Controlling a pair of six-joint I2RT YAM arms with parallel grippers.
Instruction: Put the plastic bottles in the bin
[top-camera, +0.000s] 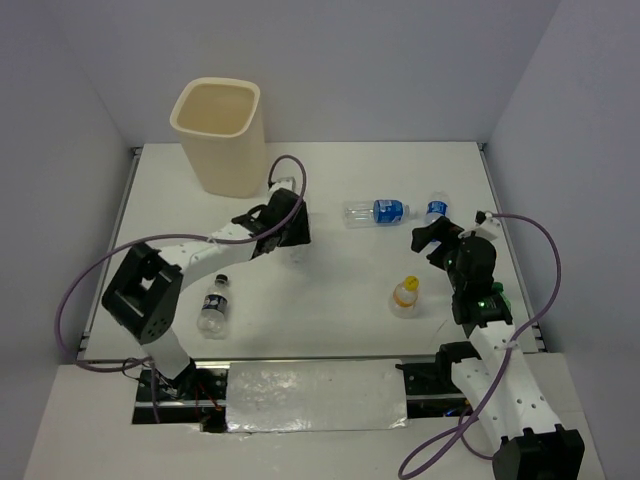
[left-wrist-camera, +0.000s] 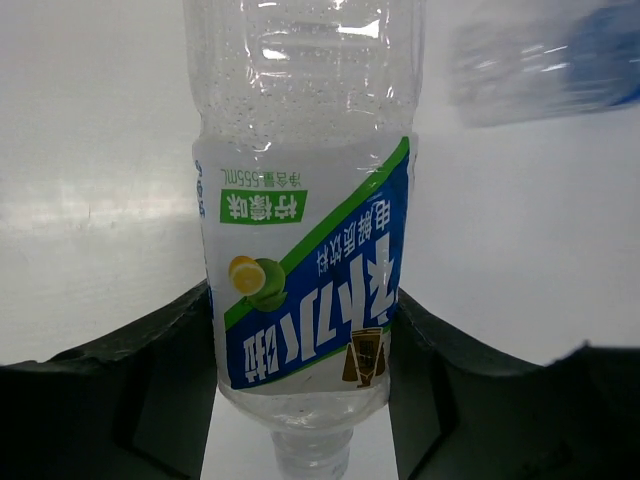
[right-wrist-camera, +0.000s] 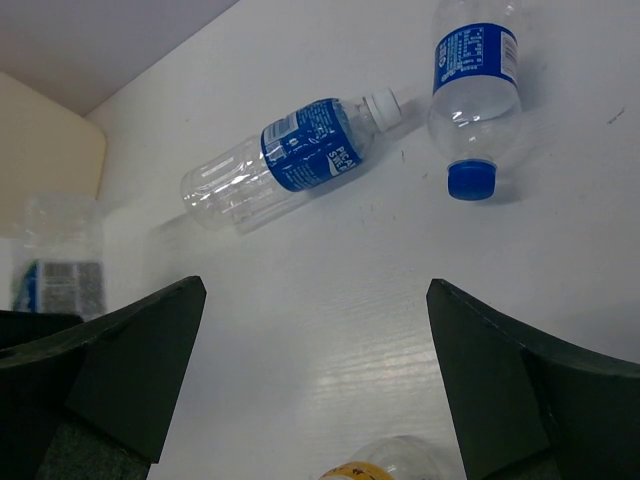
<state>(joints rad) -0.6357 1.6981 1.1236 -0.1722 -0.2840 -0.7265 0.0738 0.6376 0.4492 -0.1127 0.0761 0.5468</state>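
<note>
My left gripper (top-camera: 283, 226) is shut on the green-white labelled bottle (left-wrist-camera: 305, 250), its fingers pressed on both sides of the label, just to the right of the cream bin (top-camera: 217, 131). In the top view the gripper mostly hides that bottle. My right gripper (top-camera: 432, 243) is open and empty. Ahead of it lie two blue-labelled bottles, one on its side (right-wrist-camera: 290, 160) and one with a blue cap (right-wrist-camera: 475, 90). The orange-capped bottle (top-camera: 404, 296) stands just below my right gripper (right-wrist-camera: 315, 380). The black-capped bottle (top-camera: 216, 305) lies by the left arm.
Grey walls close off the table at the back and on both sides. The left arm's base (top-camera: 210, 385) and purple cable sit near the black-capped bottle. The bin's edge also shows in the right wrist view (right-wrist-camera: 40, 150).
</note>
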